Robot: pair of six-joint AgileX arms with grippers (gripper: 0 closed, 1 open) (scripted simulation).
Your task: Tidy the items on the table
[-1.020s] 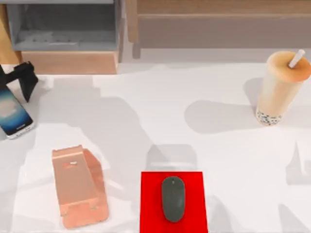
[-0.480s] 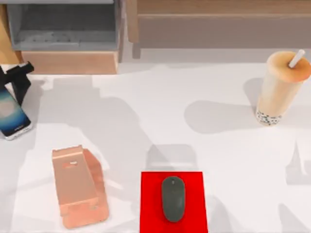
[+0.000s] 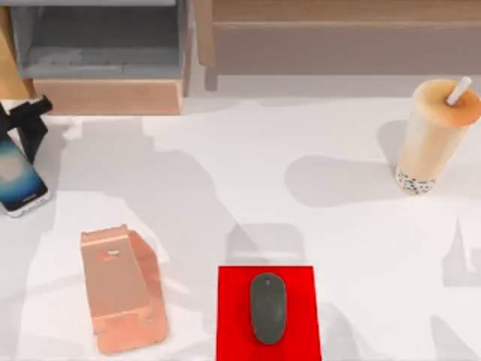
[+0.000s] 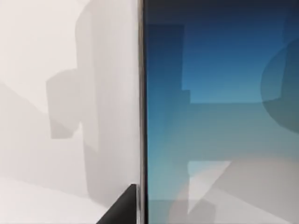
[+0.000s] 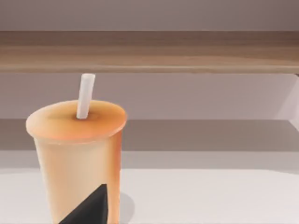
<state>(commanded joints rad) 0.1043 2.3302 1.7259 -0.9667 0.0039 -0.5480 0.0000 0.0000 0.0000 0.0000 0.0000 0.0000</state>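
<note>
**A:** Start from above. Where is the left gripper [image 3: 21,120]?

**B:** At the far left edge of the table [image 3: 248,173], just in front of the wooden shelf unit [image 3: 105,94]. Its black fingers reach down at the top end of the smartphone [image 3: 16,179], which lies flat on the tabletop, partly cut off by the picture's edge. Whether the fingers clamp the phone or merely touch it, I cannot tell.

**A:** And the other items?

**B:** The phone stand [image 3: 120,289] lies nearer the front than that gripper and a little to its right. Further right, the mouse [image 3: 268,307] sits on the red pad [image 3: 233,316], whose front edge is cut off. The bubble-tea cup [image 3: 432,139] stands upright at the far right, well apart from the left gripper, with its straw [image 3: 458,90] poking out.

**A:** The left wrist view?

**B:** The phone's screen [image 4: 219,112] is very close, its silver edge [image 4: 141,93] running straight down, with bare table beside it. One dark finger [image 4: 122,207] tip pokes in right against that edge; the rest is hidden, so the opening stays unclear.

**A:** The right wrist view?

**B:** The cup stands close before the right gripper, its base cut off. A dark finger tip [image 5: 88,207] overlaps the cup's lower wall; I cannot tell how wide the right gripper stands. Behind runs a long wooden shelf [image 5: 149,56].
</note>
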